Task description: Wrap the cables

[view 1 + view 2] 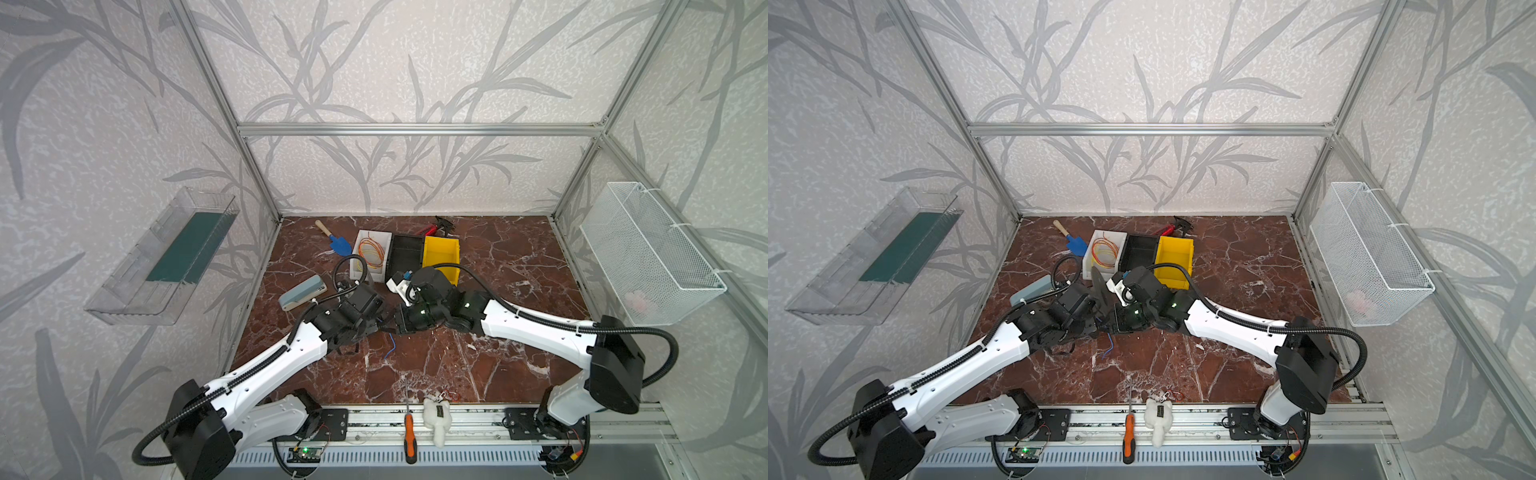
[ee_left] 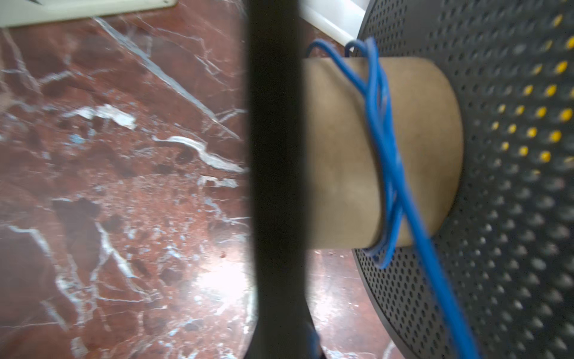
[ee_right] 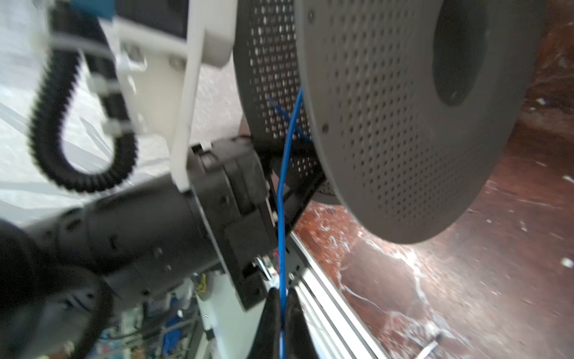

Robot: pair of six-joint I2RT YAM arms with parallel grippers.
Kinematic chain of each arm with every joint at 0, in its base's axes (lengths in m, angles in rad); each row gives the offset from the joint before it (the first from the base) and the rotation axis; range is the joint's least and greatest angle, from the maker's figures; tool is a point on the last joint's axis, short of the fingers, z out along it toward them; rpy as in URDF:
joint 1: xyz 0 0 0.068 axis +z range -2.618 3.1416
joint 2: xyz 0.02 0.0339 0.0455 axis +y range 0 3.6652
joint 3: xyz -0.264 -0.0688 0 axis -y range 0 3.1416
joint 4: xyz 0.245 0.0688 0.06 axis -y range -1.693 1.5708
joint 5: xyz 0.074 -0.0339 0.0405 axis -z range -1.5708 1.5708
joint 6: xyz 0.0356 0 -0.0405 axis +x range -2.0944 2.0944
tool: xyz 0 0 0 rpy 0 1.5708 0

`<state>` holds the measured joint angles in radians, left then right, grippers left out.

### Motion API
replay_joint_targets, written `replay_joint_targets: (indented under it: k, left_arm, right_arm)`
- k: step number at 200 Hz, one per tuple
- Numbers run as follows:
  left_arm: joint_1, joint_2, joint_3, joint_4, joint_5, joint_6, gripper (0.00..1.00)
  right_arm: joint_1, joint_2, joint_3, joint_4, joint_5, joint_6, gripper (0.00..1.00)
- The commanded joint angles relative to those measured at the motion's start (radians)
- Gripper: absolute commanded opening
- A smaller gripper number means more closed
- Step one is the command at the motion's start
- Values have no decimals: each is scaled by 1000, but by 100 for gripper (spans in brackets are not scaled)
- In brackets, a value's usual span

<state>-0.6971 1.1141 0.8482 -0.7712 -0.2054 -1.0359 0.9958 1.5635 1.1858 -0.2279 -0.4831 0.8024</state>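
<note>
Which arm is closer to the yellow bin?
Right. The right arm has its wrist just in front of the yellow bin, overlapping its front edge; the left arm ends farther off, left of the bin.

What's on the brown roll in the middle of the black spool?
Blue wire loops around the brown roll a few times. The roll's far side is hidden.

Cable (image 2: 382,124) around the spool (image 2: 338,149), three bins (image 1: 1138,251) behind it, screwdriver (image 1: 1128,436) beside plush toy (image 1: 1158,417) on front rail (image 1: 1200,428)

I logged my right gripper (image 3: 282,314) pinched on the thin bright-blue wire (image 3: 280,217), which ran up behind the grey perforated plastic spool (image 3: 388,124).
</note>
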Motion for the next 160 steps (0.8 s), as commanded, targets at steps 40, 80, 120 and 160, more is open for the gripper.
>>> replay_joint_targets:
  k: [40, 80, 120, 160]
  left_arm:
    - [53, 6, 66, 252, 212, -147, 0]
    - [97, 6, 96, 335, 375, -181, 0]
    - [110, -35, 115, 241, 415, -146, 0]
    - [185, -65, 96, 223, 565, -99, 0]
  right_arm:
    - [129, -91, -19, -278, 273, -302, 0]
    - [119, -201, -263, -173, 374, -281, 0]
    - [57, -229, -400, -123, 366, -289, 0]
    - [3, -198, -509, -1, 324, -301, 0]
